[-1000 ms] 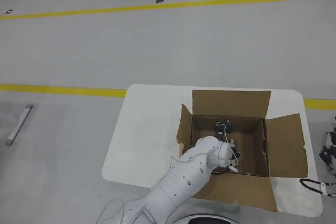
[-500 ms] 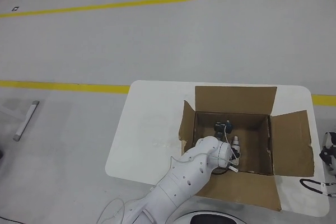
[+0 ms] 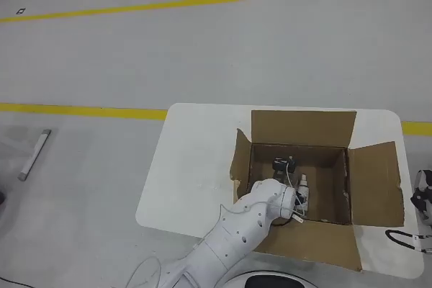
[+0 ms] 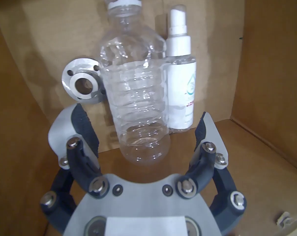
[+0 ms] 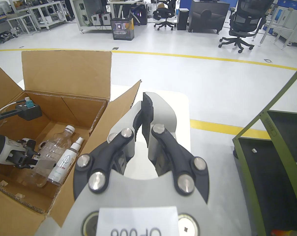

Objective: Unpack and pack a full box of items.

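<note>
An open cardboard box stands on the white table. On its floor lie a clear plastic bottle with a white cap, a white spray bottle touching its side, and a round metal flange on the other side. My left gripper is down inside the box, open, its fingers either side of the clear bottle's base without touching it. In the right wrist view the clear bottle and the spray bottle lie side by side. My right gripper is shut and empty over the table, beside the box.
All the box flaps are folded outward, and its walls closely surround the left gripper. A green-framed cart stands past the table's end. Dark gear sits at the table's right edge. Bare tabletop lies left of the box.
The left arm has drawn back slightly toward the box's near wall, uncovering more of the white spray bottle. The top view itself has shifted a little.
</note>
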Motion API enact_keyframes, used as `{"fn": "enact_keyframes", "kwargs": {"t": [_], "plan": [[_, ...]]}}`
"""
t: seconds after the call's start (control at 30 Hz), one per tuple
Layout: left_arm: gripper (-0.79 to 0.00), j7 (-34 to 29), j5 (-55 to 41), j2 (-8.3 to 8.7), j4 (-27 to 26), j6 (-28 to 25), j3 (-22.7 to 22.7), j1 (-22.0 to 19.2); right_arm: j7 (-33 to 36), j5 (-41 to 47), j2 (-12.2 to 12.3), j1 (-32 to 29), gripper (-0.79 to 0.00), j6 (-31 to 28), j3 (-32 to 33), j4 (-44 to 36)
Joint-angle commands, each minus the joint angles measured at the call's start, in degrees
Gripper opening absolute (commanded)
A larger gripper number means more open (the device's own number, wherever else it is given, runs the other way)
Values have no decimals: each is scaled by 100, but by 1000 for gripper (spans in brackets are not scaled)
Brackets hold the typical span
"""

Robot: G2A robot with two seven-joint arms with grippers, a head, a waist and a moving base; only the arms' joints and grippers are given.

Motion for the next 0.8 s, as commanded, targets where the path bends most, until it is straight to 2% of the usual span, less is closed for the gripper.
{"fn": "enact_keyframes", "kwargs": {"t": [0.0, 0.13, 0.17, 0.23, 0.3, 0.37, 0.43, 0.5, 0.7, 0.77], "plan": [[0, -45, 14, -19, 56, 23, -5, -9, 0, 0, 0, 0, -785, 0, 0, 0], [0, -112, 124, -65, 190, 82, 25, -52, 0, 0, 0, 0, -785, 0, 0, 0], [-102, -145, 147, -80, 219, 93, 32, -72, 0, 0, 0, 0, -785, 0, 0, 0], [-219, -129, 129, -104, 281, 91, 7, -91, 0, 0, 0, 0, -785, 0, 0, 0], [-413, -127, 161, -128, 353, 76, 6, -126, 0, 0, 0, 0, -785, 0, 0, 0], [-480, -126, 200, -153, 412, 74, 12, -152, 0, 0, 0, 0, -785, 0, 0, 0], [-465, -116, 210, -176, 493, 44, 4, -171, 0, 0, 0, 0, -785, 0, 0, 0], [-409, -97, 211, -201, 563, 8, -1, -184, 0, 0, 0, 0, -785, 0, 0, 0], [-394, 23, 187, -283, 769, -130, -9, -201, 0, 0, 0, 0, -785, 0, 0, 0], [-323, 64, 195, -311, 839, -151, -8, -210, 0, 0, 0, 0, -785, 0, 0, 0]]}}
